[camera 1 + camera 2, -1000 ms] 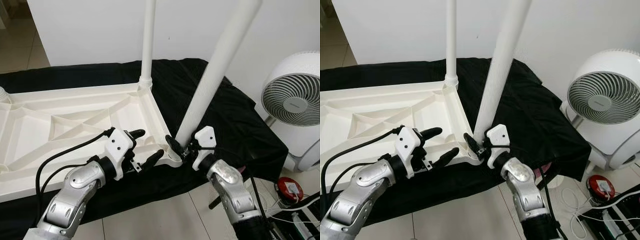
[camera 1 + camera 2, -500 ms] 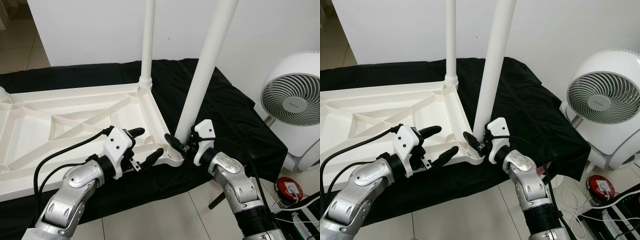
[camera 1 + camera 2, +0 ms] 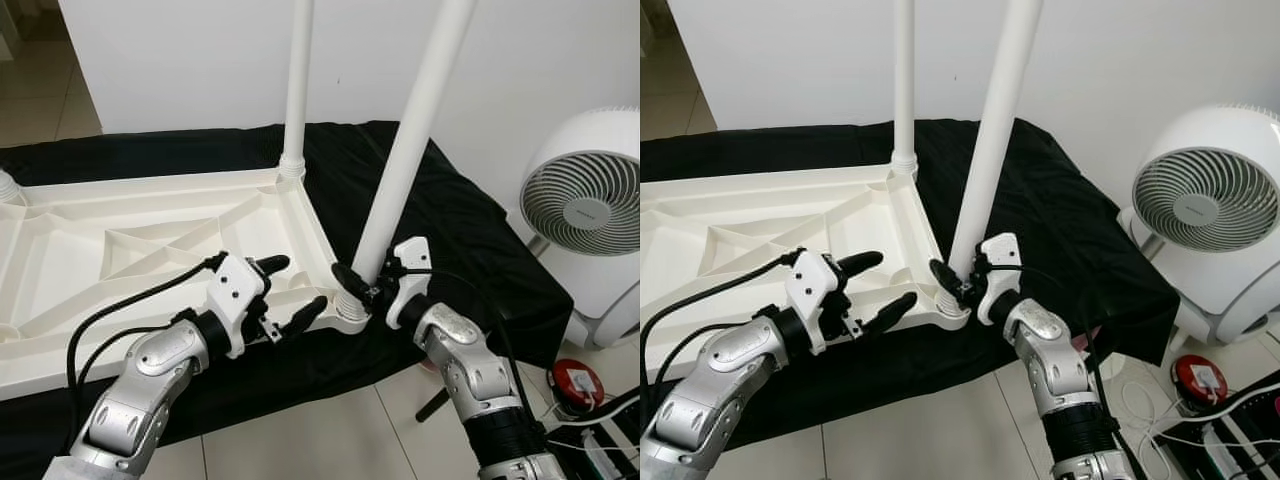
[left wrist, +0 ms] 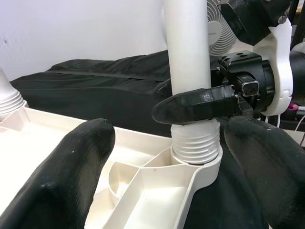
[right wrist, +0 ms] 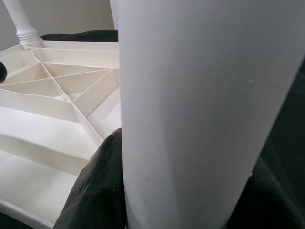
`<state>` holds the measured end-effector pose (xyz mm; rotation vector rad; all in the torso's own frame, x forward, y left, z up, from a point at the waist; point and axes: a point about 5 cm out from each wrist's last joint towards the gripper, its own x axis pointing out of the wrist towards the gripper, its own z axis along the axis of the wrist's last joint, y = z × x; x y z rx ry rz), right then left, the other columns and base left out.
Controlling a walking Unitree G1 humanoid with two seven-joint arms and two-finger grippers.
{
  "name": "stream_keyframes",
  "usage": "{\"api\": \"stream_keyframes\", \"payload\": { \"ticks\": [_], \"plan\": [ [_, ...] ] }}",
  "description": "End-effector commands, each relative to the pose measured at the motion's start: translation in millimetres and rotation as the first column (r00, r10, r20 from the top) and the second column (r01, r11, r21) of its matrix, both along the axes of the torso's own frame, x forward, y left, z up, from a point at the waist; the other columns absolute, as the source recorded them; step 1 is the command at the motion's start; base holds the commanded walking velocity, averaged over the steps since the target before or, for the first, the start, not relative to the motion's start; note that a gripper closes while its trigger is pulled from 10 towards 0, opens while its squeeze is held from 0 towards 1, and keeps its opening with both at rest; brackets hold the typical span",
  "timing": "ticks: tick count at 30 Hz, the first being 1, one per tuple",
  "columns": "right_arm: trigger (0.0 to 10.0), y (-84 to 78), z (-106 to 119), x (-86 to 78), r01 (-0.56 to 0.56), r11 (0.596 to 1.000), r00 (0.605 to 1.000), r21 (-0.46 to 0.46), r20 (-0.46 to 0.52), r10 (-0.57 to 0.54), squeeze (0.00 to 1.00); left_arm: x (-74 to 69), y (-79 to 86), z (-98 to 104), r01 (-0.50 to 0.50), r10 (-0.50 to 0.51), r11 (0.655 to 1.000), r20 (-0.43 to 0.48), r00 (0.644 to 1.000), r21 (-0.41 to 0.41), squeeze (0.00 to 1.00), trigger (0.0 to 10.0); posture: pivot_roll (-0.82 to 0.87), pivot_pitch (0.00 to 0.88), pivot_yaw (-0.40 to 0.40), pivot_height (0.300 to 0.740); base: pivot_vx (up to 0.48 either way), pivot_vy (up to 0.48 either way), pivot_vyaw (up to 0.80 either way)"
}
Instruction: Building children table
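The white plastic table top [image 3: 150, 235] lies upside down on a black cloth [image 3: 455, 240]. One white leg [image 3: 297, 90] stands upright in the far right corner. A second white leg [image 3: 405, 150] leans slightly to the right at the near right corner. Its threaded end [image 4: 195, 145] sits in the corner socket [image 4: 202, 172]. My right gripper [image 3: 365, 287] is shut on this leg just above the thread, and one of its black fingers [image 5: 95, 191] wraps the leg. My left gripper [image 3: 298, 285] is open beside the same corner, its fingers [image 4: 71, 176] apart, touching nothing.
A white floor fan [image 3: 585, 215] stands at the right on the tiled floor. Cables and a small red object [image 3: 578, 382] lie at the lower right. A white wall rises just behind the table. The cloth hangs over the near edge.
The held leg has tilted a little more upright but still leans right, with my right wrist turning along. My left gripper has barely moved.
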<state>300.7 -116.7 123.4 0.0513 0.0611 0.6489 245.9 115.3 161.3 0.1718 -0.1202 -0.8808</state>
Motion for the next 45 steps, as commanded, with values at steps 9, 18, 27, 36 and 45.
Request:
{"api": "stream_keyframes", "payload": {
  "ticks": [9,18,27,36,45],
  "plan": [
    [10.0,-9.8,-55.6,-33.8,0.036,0.989,0.998,-0.141,-0.042,-0.042,0.0,-1.1,0.5,2.1,-0.004,0.004,1.0,0.006,1.0,0.006,0.0,10.0,0.04,0.03,-0.063,0.74,0.0,0.0,0.0],
    [10.0,-11.8,-51.2,-31.4,0.102,0.994,0.995,-0.047,-0.008,-0.102,0.0,-0.5,3.4,2.2,-0.002,0.002,1.0,0.003,1.0,0.015,0.0,10.0,0.03,0.026,-0.054,0.74,0.0,0.0,0.0],
    [10.0,-8.3,-28.2,-17.4,0.077,0.995,0.995,-0.061,0.066,-0.073,0.0,6.4,10.8,8.6,-0.019,0.018,0.999,0.024,1.0,0.028,0.0,10.0,0.04,0.016,-0.053,0.74,0.0,0.0,0.0],
    [10.0,-6.5,28.8,-8.9,-0.026,0.998,0.983,-0.049,0.178,0.034,0.0,15.9,16.7,21.1,0.001,0.0,1.0,0.02,1.0,-0.025,1.0,10.0,0.03,0.0,-0.061,0.74,0.0,0.0,0.0],
    [10.0,-6.6,57.7,-2.0,-0.083,0.996,0.977,-0.01,0.197,0.084,0.0,35.3,8.5,54.5,0.042,-0.036,0.991,0.051,0.998,-0.124,0.0,10.0,0.03,0.0,-0.079,0.74,0.0,0.0,0.0]
  ]
}}
